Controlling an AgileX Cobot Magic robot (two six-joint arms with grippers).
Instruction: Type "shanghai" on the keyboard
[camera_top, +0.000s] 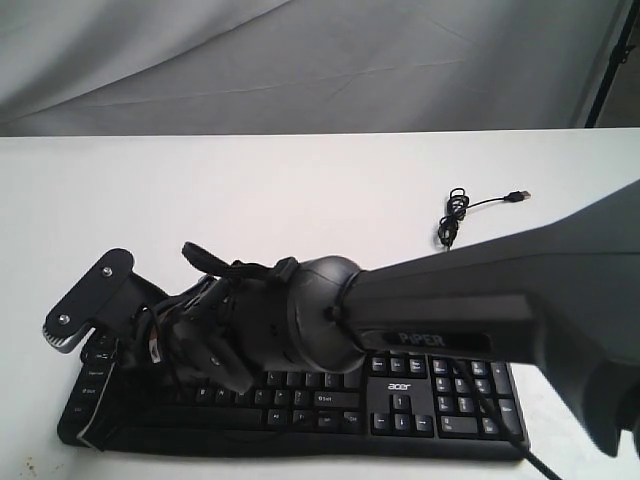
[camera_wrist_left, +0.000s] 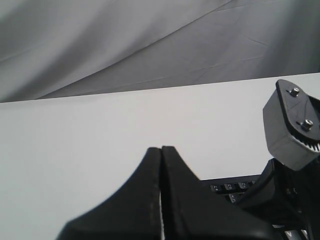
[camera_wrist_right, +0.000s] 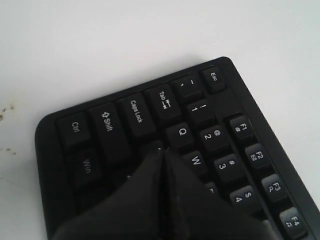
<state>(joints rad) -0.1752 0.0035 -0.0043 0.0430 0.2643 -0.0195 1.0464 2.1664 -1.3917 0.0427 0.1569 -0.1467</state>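
My right gripper (camera_wrist_right: 162, 150), fingers pressed together into one blunt point, points at the left end of the wide black plastic keyboard (camera_top: 420, 405), about where A sits beside Caps Lock. That point is broad; I judge it could clip Caps Lock or Q and spoil the word. My left gripper (camera_wrist_left: 161, 150) is closed on nothing. The keyboard lies along the exterior frame's bottom edge on a white table (camera_top: 300, 190), white legends, number pad lower right.

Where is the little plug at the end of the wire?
In the exterior view the plug lies on the white table, on the right side, beyond the keyboard, just right of the wire's coiled bundle.
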